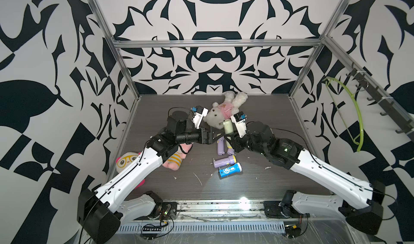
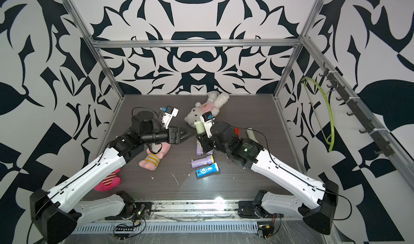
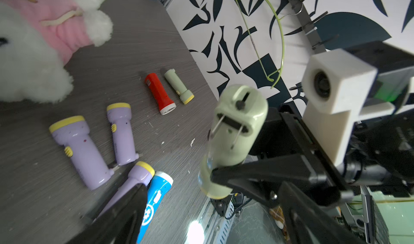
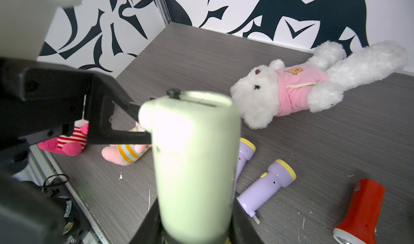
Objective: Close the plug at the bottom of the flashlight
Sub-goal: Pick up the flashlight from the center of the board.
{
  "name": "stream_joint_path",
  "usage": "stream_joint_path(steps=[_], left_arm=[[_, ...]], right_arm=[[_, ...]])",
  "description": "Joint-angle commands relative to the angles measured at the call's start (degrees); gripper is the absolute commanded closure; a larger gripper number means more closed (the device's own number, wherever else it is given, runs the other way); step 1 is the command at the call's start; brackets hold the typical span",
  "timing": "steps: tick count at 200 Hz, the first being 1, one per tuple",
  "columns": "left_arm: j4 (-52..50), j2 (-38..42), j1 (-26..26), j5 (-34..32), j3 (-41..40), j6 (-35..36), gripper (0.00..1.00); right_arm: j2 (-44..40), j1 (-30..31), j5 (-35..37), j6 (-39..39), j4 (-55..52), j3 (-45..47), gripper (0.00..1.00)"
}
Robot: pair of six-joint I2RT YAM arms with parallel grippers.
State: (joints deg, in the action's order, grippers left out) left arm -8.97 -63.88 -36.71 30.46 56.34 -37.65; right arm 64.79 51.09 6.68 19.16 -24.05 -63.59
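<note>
My right gripper (image 4: 197, 222) is shut on a pale green flashlight (image 4: 195, 160), held above the table with its bottom end up. That bottom end carries the plug (image 3: 230, 127), with two metal prongs beside a dark slot. In both top views the flashlight (image 1: 228, 127) (image 2: 199, 128) is in the right gripper (image 1: 231, 139) (image 2: 202, 141), in front of the white bear. My left gripper (image 1: 216, 135) (image 2: 188, 134) (image 3: 210, 200) is open beside the bottom end. Its black fingers (image 4: 125, 138) reach the flashlight's side, and whether they touch it I cannot tell.
Several other flashlights lie on the table: purple ones (image 1: 221, 161), a blue one (image 1: 230, 170), a red one (image 3: 160, 93) and a green one (image 3: 179, 86). A white plush bear (image 1: 226, 110) lies at the back and plush toys (image 1: 174, 161) at the left. A green hanger (image 1: 356, 110) hangs on the right wall.
</note>
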Motion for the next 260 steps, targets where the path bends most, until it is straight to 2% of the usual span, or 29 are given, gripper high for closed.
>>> stream_joint_path(steps=[1, 50, 86, 105, 117, 158, 187, 192, 204, 214, 220, 227, 237, 260], left_arm=[[1.4, 1.9, 0.1, -2.7, -0.9, -2.1, 0.01], [7.3, -4.9, 0.0, 2.0, 3.8, -7.0, 0.02], [13.4, -10.4, -0.4, 3.6, 4.3, -11.4, 0.07], [13.2, -12.0, -1.3, 3.0, 5.8, -11.0, 0.14], [10.5, -12.7, -2.2, 1.5, 7.4, -9.5, 0.28], [5.8, -13.0, -4.4, -2.2, 9.9, -7.0, 0.66], [4.5, -11.8, -4.5, -4.5, 9.7, -6.2, 0.80], [4.4, -11.7, -4.5, -4.7, 9.6, -6.0, 0.81], [4.5, -11.4, -4.5, -4.9, 9.4, -5.1, 0.84], [4.7, -11.1, -4.5, -5.0, 9.2, -3.7, 0.86], [4.6, -10.8, -4.5, -5.1, 9.0, -2.3, 0.87], [4.4, -10.2, -4.6, -5.5, 8.8, -0.4, 0.88], [3.6, -9.6, -4.4, -6.4, 8.4, 2.6, 0.88], [4.5, -5.2, -4.3, -6.5, 5.8, 9.9, 0.94]], right_arm=[[-1.0, 0.1, 1.7, -0.3, 1.8, -3.0, 1.00], [0.0, 0.5, 1.0, -0.1, 2.3, -3.2, 1.00], [1.2, 1.4, 1.6, -0.4, 2.1, -3.8, 1.00], [1.8, 1.7, 2.3, -0.4, 1.7, -4.1, 1.00], [2.1, 1.7, 2.5, -0.4, 1.7, -4.2, 1.00], [3.0, 2.0, 5.6, 0.1, 0.1, -5.4, 1.00], [3.4, 2.1, 7.3, 1.0, -1.1, -5.9, 1.00], [3.5, 2.1, 7.1, 1.0, -1.3, -5.9, 0.95], [3.7, 2.1, 5.2, 0.5, -0.6, -5.7, 0.75], [3.6, 2.1, 2.1, -1.0, 0.3, -5.3, 0.50], [3.3, 2.0, -0.2, -1.8, 0.9, -4.8, 0.40], [2.8, 2.0, -2.8, -3.0, 2.0, -4.0, 0.35], [1.4, 1.7, -10.2, -5.1, 3.7, -2.7, 0.30], [-1.6, -2.0, -25.9, -6.8, 6.1, -0.6, 0.28]])
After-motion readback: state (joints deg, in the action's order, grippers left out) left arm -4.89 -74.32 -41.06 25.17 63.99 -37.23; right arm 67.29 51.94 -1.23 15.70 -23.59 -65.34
